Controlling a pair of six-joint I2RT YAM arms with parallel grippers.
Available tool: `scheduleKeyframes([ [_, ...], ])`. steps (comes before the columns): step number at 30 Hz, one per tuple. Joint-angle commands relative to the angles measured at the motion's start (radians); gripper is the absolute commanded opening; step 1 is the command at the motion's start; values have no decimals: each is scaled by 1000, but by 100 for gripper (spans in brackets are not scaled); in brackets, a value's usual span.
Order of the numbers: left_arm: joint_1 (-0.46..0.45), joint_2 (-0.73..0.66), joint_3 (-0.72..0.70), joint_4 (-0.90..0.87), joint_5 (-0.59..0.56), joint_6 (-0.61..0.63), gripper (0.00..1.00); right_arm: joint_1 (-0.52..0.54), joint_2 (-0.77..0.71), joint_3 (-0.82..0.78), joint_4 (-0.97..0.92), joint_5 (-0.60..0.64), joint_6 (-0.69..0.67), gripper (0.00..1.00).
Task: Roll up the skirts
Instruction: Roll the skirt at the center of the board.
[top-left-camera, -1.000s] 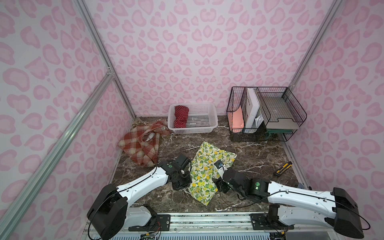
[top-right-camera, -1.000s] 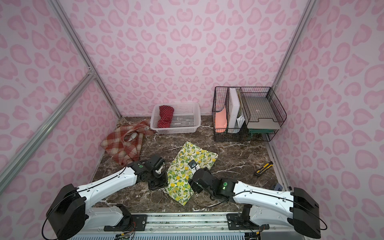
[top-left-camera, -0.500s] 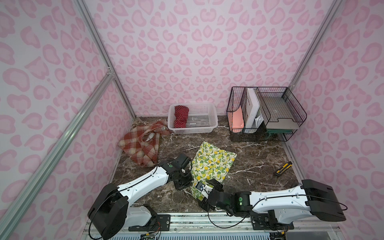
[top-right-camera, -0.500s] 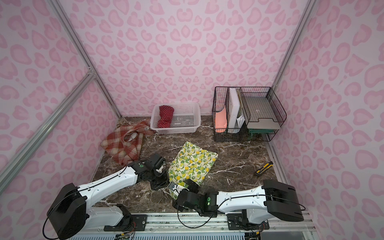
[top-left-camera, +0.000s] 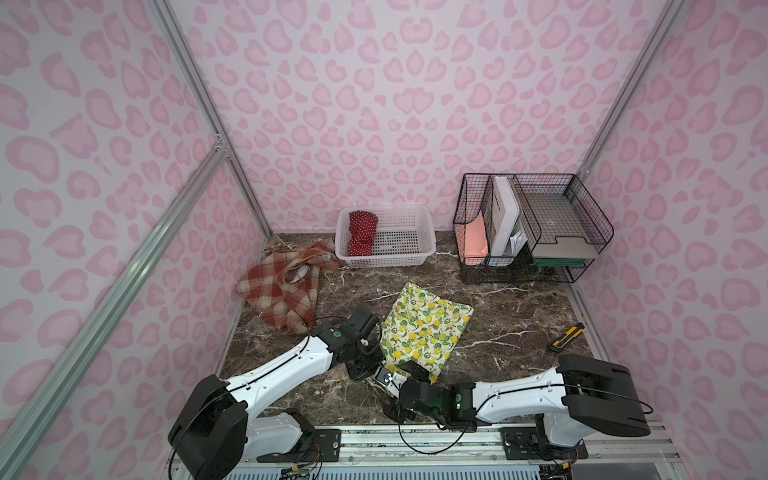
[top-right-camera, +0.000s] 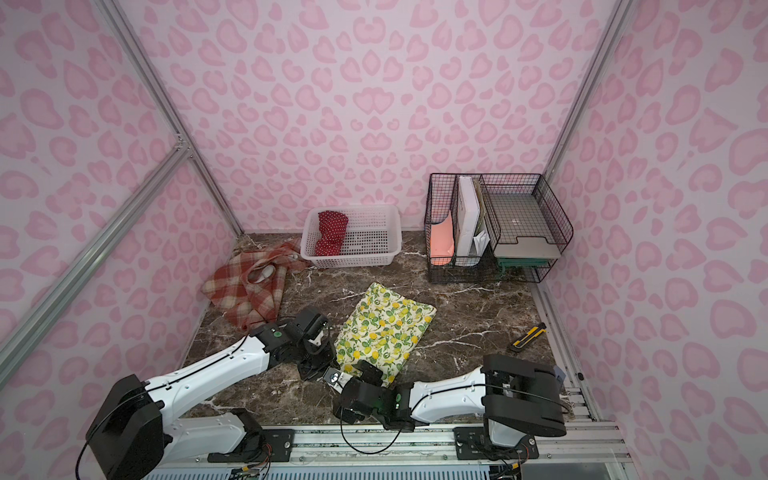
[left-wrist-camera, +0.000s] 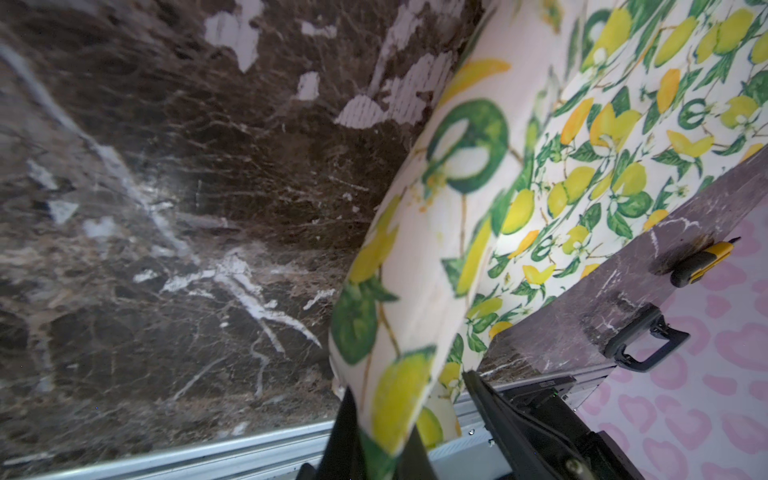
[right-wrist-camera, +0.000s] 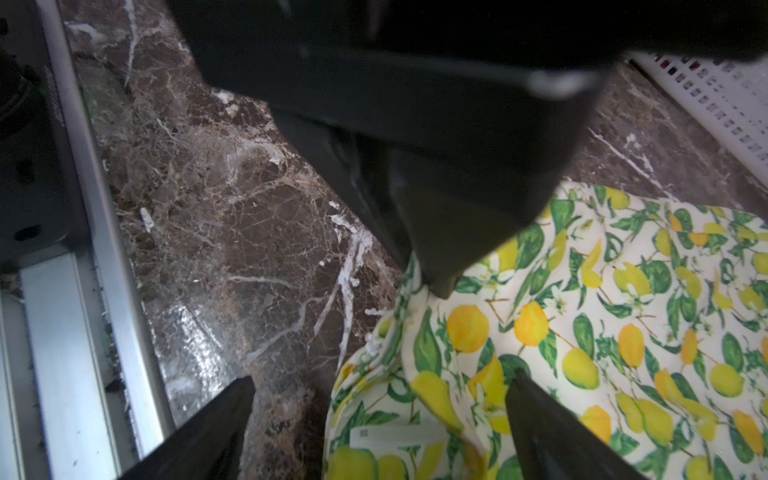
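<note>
We see a lemon-print skirt (top-left-camera: 424, 328) lying mostly flat in the middle of the dark marble worktop (top-left-camera: 498, 316). The left claw (top-left-camera: 368, 368) is pinching its near edge. The right claw (right-wrist-camera: 380, 382) is spread wide at the same corner. A plaid skirt (top-left-camera: 282, 295) lies crumpled at the far left, and a polka-dot skirt (top-left-camera: 362, 232) sits bundled in a white basket (top-left-camera: 409, 259).

Dark brown marble-look table (top-left-camera: 498, 299): glossy, smooth, glare seen in the wrist views. White-yellow lemon-print cloth skirt (top-left-camera: 424, 328): thin, smooth weave, matt. Rust-red and cream plaid cloth skirt (top-left-camera: 282, 291): thicker, fuzzy nap noted. White lattice basket (top-left-camera: 415, 259): plastic, slight sheen. Black wire-mesh rack (top-left-camera: 582, 199): coated metal. Silver front rail (top-left-camera: 415, 434): brushed metal.
</note>
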Motion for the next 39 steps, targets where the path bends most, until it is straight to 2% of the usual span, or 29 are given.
scheduleKeyframes([
  [1, 0, -14, -1, 8, -15, -19, 0, 17, 40, 24, -2, 84, 47, 99],
  [3, 0, -20, -2, 9, -16, -25, 0, 35, 90, 59, -54, 198, 75, 99],
  [9, 0, -34, -18, 16, -19, -36, 0, 61, 148, 97, -121, 357, 152, 99],
  [11, 0, -39, -26, 16, -24, -39, 0, 71, 167, 112, -157, 402, 181, 96],
  [24, 2, -62, -63, 9, -45, -49, 0, 117, 203, 143, -211, 492, 230, 57],
  [31, 7, -63, -62, 6, -41, -48, 0, 131, 225, 153, -244, 539, 277, 30],
  [33, 8, -65, -61, 3, -43, -46, 0, 131, 224, 148, -232, 532, 267, 21],
  [39, 9, -62, -58, -3, -45, -42, 0, 112, 191, 111, -158, 435, 207, 4],
])
